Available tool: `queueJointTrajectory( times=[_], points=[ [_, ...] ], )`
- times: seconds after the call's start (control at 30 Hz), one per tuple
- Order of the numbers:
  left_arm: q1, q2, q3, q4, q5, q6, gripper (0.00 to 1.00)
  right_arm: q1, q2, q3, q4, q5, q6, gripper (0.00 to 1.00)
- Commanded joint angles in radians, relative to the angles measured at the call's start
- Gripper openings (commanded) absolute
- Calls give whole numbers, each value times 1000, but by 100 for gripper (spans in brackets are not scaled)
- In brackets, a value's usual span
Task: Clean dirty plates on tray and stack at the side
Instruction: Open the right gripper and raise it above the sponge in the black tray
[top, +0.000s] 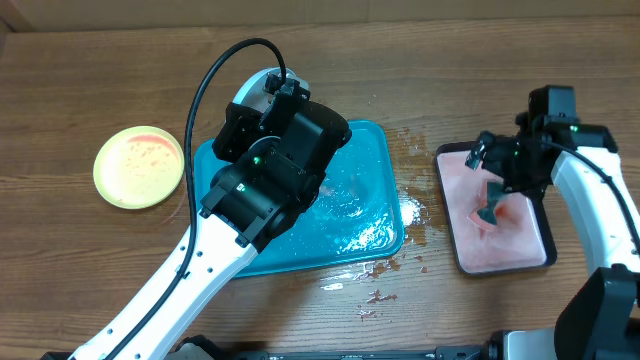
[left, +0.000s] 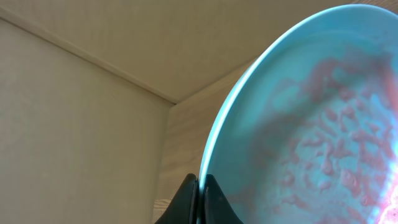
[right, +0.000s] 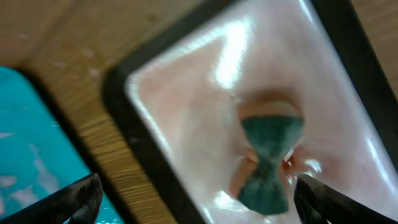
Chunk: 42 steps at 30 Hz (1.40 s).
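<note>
My left gripper (left: 202, 190) is shut on the rim of the light blue plate (left: 311, 137), which is smeared with red sauce and held tilted up over the teal tray (top: 370, 170). In the overhead view the plate's edge (top: 252, 86) shows behind the left arm. One yellow-green plate (top: 139, 166) with sauce lies on the table to the left. The other yellow-green plate is out of view. My right gripper (right: 199, 202) is open above a teal sponge (right: 268, 163), and it also shows in the overhead view (top: 492, 158).
The sponge (top: 490, 208) lies in a small black-rimmed tray (top: 500, 262) with a pinkish inside, right of the teal tray. Water and bits of sauce are spilled on the wooden table (top: 410, 212) between the trays. The teal tray is wet.
</note>
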Motion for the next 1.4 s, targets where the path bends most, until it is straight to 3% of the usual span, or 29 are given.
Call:
queueJointTrajectory(
  times=[0.0,0.5,0.8,1.27,1.37],
  points=[
    [-7,-11,23,0,-16,3,4,3,-71,83,6,-50,-80,100],
    [-7,-11,23,-8,-13,3,4,3,-444,205,5,-49,-341,100],
    [-7,-11,23,-7,-12,2,4,2,-626,205,-3,-45,-344,100],
    [-7,-11,23,-10,-14,7,4,2,-571,205,-77,-45,-336,100],
    [-6,-11,23,4,-32,77,4,2,-537,205,-79,-45,-336,100]
  ],
)
